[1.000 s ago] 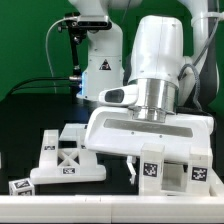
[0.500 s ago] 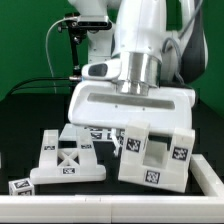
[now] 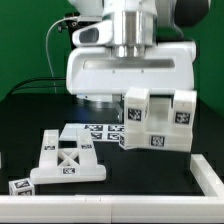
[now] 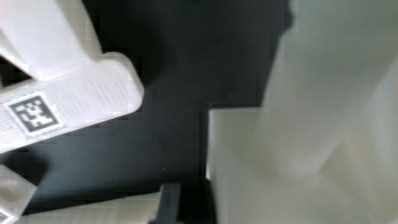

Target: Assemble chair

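Note:
In the exterior view my gripper hangs under the wide white hand and is shut on a blocky white chair piece with several square tags. The piece is held clear above the black table. The fingers are mostly hidden behind the hand and the piece. A cross-braced chair panel lies on the table at the exterior view's left, apart from the held piece. A small tagged part lies at the front left corner. In the wrist view the held piece fills one side, and a tagged white part lies below.
The marker board lies flat on the table behind the panel. A white raised rim runs along the table's right front. The arm's white base and cables stand at the back against a green wall.
The gripper has risen and shifted toward the exterior view's left. The blocky chair piece has come up off the table with it.

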Robot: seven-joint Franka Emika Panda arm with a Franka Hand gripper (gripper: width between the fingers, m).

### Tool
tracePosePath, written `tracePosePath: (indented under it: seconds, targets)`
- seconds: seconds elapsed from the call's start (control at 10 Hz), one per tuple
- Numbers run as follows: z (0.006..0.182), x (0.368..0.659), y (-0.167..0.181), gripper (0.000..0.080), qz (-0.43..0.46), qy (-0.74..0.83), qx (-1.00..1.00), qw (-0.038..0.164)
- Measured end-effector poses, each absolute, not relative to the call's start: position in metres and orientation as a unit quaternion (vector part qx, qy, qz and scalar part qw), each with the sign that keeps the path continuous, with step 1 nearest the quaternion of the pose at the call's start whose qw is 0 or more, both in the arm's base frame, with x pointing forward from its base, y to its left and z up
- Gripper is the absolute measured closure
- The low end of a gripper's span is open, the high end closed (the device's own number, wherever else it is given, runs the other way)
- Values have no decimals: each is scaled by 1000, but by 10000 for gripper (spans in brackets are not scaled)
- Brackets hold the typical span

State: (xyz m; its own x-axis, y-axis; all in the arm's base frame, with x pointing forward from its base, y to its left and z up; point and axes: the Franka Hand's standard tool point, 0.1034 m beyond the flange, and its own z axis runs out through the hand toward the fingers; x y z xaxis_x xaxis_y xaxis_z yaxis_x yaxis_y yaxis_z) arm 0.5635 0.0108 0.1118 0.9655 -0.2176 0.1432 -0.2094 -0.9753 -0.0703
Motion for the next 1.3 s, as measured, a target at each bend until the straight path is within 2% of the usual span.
tracePosePath:
  seconds: [0.3, 0.4, 0.5, 0.6, 0.7, 0.9, 1.0, 1.3]
  targets:
    - [108, 556, 14, 766, 26, 105, -993, 47]
    - [107, 557, 14, 766, 50, 102, -992, 48]
    - [104, 555, 18, 766, 106, 69, -991, 34]
    - [110, 566, 25, 766, 158, 41, -986, 25]
    - [106, 578, 28, 766, 183, 11, -983, 19]
    - [94, 569, 26, 766, 260, 5, -965, 19]
    - [94, 566, 23, 766, 295, 12, -955, 17]
    - [82, 565, 9, 766, 356, 38, -934, 15]
